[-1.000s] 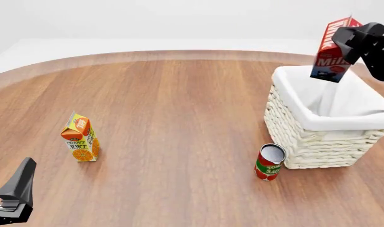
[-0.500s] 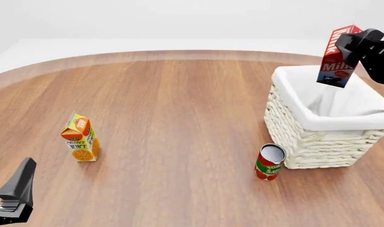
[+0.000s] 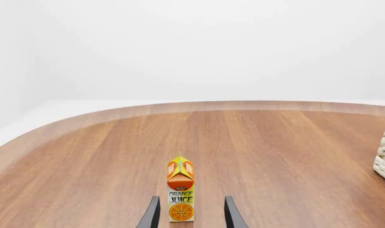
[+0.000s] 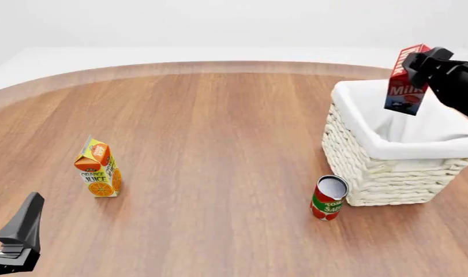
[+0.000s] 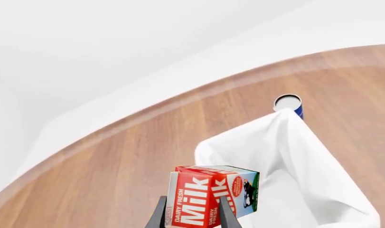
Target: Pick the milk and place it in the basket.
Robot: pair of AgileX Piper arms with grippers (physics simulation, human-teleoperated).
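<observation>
Milk (image 4: 407,81) hangs above the basket (image 4: 388,167), over its far side, tilted and clear of the white lining. Largest after the round wooden table (image 4: 218,144), the basket has a red can (image 4: 328,198) just beside its near left corner. The right gripper (image 4: 425,64) pinches the carton. The left gripper (image 3: 190,213), well left of the basket, stands spread, an orange juice carton (image 4: 99,168) beyond its fingers.

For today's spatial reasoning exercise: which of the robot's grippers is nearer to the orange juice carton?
Left. The left gripper sits just short of the orange juice carton, open. The right gripper is far across the table, holding the milk over the basket.
</observation>
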